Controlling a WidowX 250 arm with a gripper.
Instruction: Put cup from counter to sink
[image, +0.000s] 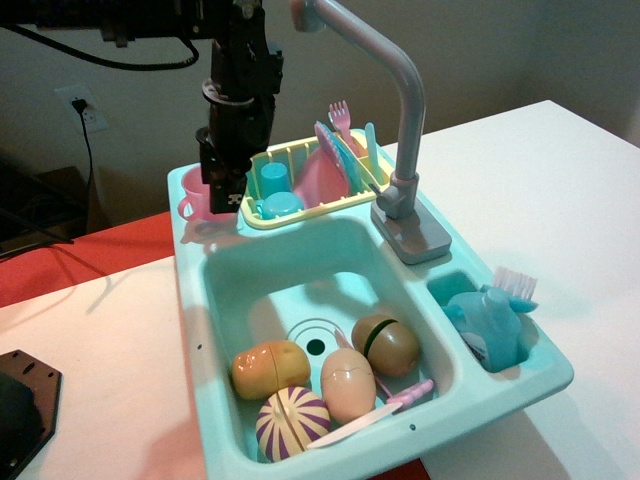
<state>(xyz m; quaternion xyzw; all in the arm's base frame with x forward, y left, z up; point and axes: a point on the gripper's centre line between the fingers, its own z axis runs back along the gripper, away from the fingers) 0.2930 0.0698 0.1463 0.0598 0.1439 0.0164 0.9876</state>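
The pink cup (195, 199) stands upright on the teal counter (190, 237) at the back left corner of the sink unit, its loop handle pointing left. My black gripper (227, 195) hangs straight down at the cup's right side, overlapping its right edge. The frame does not show whether the fingers are open or clamp the cup's wall. The sink (300, 268) lies just in front and to the right, with the round drain (316, 346) and the tall grey faucet (405, 110).
The sink's front holds toy foods: a potato (270, 368), a purple striped piece (292, 420), an egg-shaped piece (348, 385) and a green-brown fruit (385, 345). A yellow dish rack (300, 160) with a blue cup (274, 178) stands behind. A blue bottle (490, 325) fills the side compartment.
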